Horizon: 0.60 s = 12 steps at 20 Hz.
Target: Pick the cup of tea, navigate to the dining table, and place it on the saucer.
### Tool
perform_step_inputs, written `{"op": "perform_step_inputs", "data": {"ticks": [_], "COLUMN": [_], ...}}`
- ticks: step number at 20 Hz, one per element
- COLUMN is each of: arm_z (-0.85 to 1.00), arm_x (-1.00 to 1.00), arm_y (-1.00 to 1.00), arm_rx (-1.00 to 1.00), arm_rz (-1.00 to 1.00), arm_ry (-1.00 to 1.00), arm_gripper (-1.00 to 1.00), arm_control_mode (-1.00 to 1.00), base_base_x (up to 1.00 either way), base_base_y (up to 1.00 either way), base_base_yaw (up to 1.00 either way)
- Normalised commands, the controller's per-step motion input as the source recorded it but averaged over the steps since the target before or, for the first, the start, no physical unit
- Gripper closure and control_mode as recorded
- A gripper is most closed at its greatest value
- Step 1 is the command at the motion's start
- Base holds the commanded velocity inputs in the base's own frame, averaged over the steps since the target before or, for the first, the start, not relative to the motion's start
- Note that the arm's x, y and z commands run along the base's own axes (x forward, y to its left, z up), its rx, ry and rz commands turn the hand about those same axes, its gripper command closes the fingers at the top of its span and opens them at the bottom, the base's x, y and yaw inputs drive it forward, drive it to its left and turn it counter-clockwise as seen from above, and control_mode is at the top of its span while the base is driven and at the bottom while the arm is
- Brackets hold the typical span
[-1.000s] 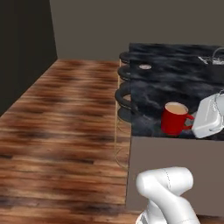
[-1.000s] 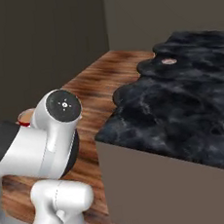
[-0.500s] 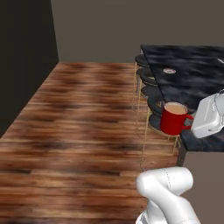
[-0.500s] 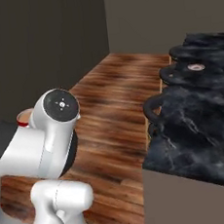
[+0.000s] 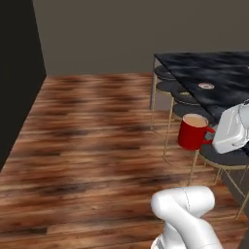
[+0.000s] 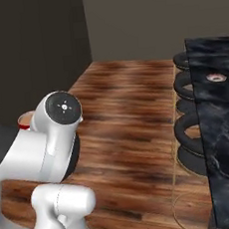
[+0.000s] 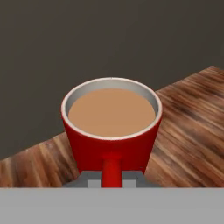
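Observation:
The red cup of tea (image 5: 193, 132) hangs in the air over the wooden floor, left of the stools, with my gripper (image 5: 213, 137) shut on its side handle. In the hand view the cup (image 7: 111, 127) stands upright and full of light brown tea, its handle pinched between my fingertips (image 7: 90, 180). A sliver of the cup (image 6: 23, 122) peeks past my arm. The dining table (image 5: 219, 68) with its black marble top lies to the right. The small reddish saucer (image 5: 206, 86) sits on it near the edge; it appears again as saucer (image 6: 216, 78) on the table (image 6: 223, 130).
Several round black stools (image 5: 186, 111) with gold legs line the table's near side, between the cup and the marble top; the same stools (image 6: 188, 124) run along the table edge. Wooden floor (image 5: 92, 136) spreads to the left. A dark wall (image 5: 17, 73) stands far left.
The whole scene has shifted as the base moved: the table and stools now sit further right in both base views. The cup stays in my gripper, level.

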Motion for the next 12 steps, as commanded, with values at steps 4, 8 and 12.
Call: {"op": "perform_step_inputs", "data": {"ticks": [4,8,12], "arm_z": [0.0,0.0,0.0], "arm_x": [0.0,0.0,0.0], "arm_y": [0.0,0.0,0.0], "arm_rx": [0.0,0.0,0.0], "arm_rz": [0.0,0.0,0.0], "arm_ry": [0.0,0.0,0.0], "arm_gripper": [1.0,1.0,1.0], "arm_control_mode": [1.0,1.0,1.0], "base_base_x": [1.0,1.0,1.0], "base_base_y": [1.0,1.0,1.0], "base_base_yaw": [-0.36,-0.43,-0.51]}}
